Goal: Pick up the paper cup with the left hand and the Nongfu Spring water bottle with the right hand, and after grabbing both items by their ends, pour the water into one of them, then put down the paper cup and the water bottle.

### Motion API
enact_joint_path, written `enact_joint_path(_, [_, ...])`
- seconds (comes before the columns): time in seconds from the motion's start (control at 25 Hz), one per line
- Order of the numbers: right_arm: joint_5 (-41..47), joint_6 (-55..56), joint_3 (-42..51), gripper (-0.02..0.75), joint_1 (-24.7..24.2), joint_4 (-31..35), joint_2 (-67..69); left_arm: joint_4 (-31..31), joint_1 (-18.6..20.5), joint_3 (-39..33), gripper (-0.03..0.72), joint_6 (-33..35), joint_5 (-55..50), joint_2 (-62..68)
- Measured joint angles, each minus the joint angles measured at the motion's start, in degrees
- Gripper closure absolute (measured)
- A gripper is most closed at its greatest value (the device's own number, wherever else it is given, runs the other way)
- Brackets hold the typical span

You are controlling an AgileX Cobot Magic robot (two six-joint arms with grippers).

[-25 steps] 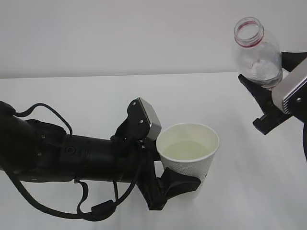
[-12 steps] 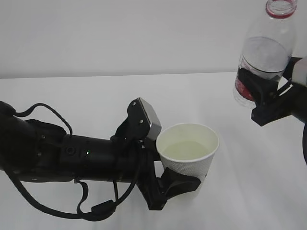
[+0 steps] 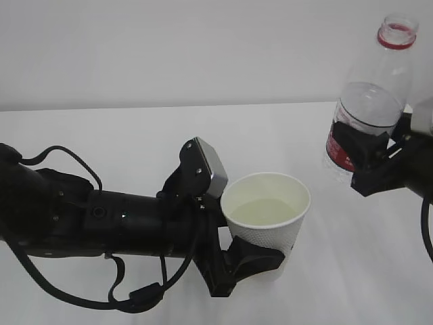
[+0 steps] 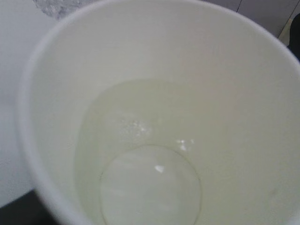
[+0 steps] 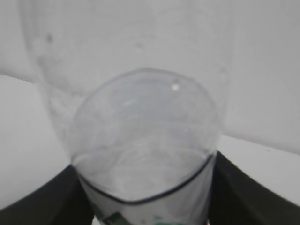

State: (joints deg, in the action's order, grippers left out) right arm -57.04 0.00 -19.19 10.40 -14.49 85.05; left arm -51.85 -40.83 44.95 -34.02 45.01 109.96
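The white paper cup (image 3: 265, 211) stands upright just above the table, with pale water (image 3: 265, 208) in its bottom. My left gripper (image 3: 266, 244) is shut on the cup's lower part. One black finger (image 3: 254, 261) shows in front; the other is hidden behind the cup. In the left wrist view the cup (image 4: 154, 70) fills the frame around the water (image 4: 140, 159). The Nongfu Spring water bottle (image 3: 371, 108) is nearly upright at the right, its open mouth up. My right gripper (image 3: 369, 159) is shut on its lower half at the red label. The right wrist view shows the bottle (image 5: 140, 136) between two black fingers (image 5: 47, 201).
The white table (image 3: 135, 135) runs back to a plain white wall. The left arm (image 3: 88, 220) with its looping cables lies low across the table's left half. The bottle hangs above and to the right of the cup, apart from it.
The right gripper has swung the bottle from tilted to nearly upright, then lowered it slightly and shifted it left. The left gripper and cup have stayed still.
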Motion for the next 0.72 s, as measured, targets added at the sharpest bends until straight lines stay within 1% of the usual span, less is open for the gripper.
enact_joint_path(0.24, [-5.54,0.0,2.91,0.265,0.0,3.29,4.89,0.0,0.0,0.0,0.154,0.0,0.11,0.0])
enact_joint_path(0.48, [-5.64,0.0,3.18,0.265,0.0,4.15,9.68,0.0,0.0,0.0,0.154,0.0,0.23,0.0])
enact_joint_path(0.72, [-5.76,0.0,3.18,0.265,0.0,5.34,10.6,0.0,0.0,0.0,0.154,0.0,0.32,0.0])
